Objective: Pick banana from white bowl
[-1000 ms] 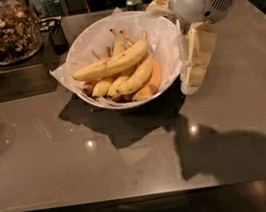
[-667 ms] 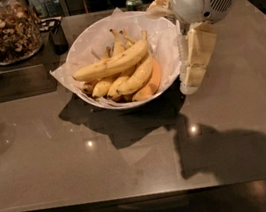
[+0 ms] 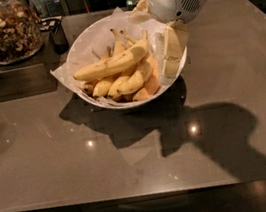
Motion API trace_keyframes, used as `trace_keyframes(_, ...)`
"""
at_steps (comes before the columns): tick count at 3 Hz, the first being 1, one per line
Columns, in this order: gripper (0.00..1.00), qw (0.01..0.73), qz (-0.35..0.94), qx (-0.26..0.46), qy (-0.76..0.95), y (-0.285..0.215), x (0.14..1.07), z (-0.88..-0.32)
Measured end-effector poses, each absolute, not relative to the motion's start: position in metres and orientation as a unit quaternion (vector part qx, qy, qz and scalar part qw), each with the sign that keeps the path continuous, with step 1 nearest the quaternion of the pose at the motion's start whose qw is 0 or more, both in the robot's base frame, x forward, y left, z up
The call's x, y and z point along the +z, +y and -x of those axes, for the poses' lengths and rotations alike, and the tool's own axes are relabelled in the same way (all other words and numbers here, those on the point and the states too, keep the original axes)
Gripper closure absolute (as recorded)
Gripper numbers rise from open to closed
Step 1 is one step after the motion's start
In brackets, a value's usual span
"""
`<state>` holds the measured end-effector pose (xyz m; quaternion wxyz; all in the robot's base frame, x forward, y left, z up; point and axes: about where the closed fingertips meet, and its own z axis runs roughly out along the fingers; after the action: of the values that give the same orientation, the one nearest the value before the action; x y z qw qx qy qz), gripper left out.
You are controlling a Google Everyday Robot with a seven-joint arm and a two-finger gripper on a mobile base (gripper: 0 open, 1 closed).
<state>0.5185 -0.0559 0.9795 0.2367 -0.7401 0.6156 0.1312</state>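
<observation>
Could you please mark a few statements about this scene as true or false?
1. The banana lies on top of the pile in the white bowl. True.
2. The gripper holds the banana up over the table. False: the banana lies in the bowl, and the gripper hangs at the bowl's right rim.
3. A glass jar of nuts stands behind and to the left of the bowl. True.
4. The bowl holds only paper. False: it holds several bananas.
</observation>
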Motion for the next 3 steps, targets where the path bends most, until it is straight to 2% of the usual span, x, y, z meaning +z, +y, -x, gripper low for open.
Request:
trace_keyframes(1, 0.00, 0.236, 0.746, 0.158, 0.602, -0.0352, 0.9702, -0.5371)
trace_keyframes(3, 0.00, 0.238, 0.748, 0.169, 0.596, -0.0260, 0.9630, -0.5449)
